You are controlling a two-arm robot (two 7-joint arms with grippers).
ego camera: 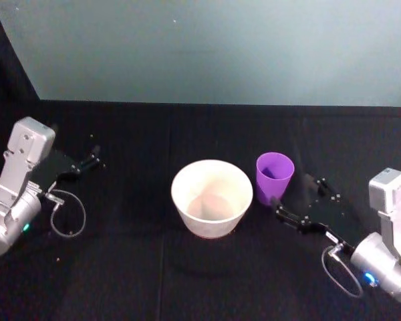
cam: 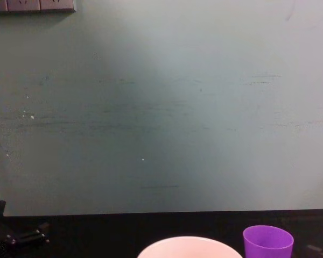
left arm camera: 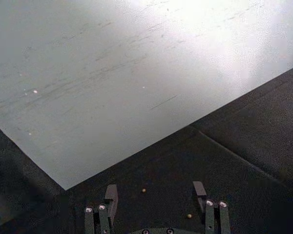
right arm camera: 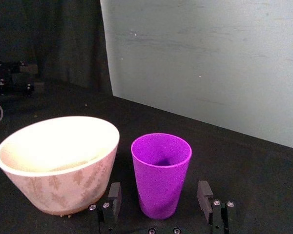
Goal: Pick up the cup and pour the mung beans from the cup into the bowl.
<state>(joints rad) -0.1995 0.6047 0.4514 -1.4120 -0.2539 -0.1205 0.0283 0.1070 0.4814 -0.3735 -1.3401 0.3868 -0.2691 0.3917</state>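
A small purple cup [ego camera: 275,175] stands upright on the black table, just right of the wide pale bowl [ego camera: 212,197]. My right gripper [ego camera: 298,196] is open right beside the cup. In the right wrist view the cup [right arm camera: 161,173] stands between the two spread fingers [right arm camera: 114,199], which do not touch it, and the bowl [right arm camera: 58,161] sits beside it. The cup's inside looks dark; I cannot make out beans in it. My left gripper [ego camera: 92,158] rests open at the table's far left, away from both; its open fingers [left arm camera: 111,199] show in the left wrist view.
A grey-green wall [cam: 161,107] rises behind the black table. A loose cable [ego camera: 68,214] loops beside the left arm, another [ego camera: 341,274] by the right arm. A few small beans [left arm camera: 144,190] lie on the cloth near the left gripper.
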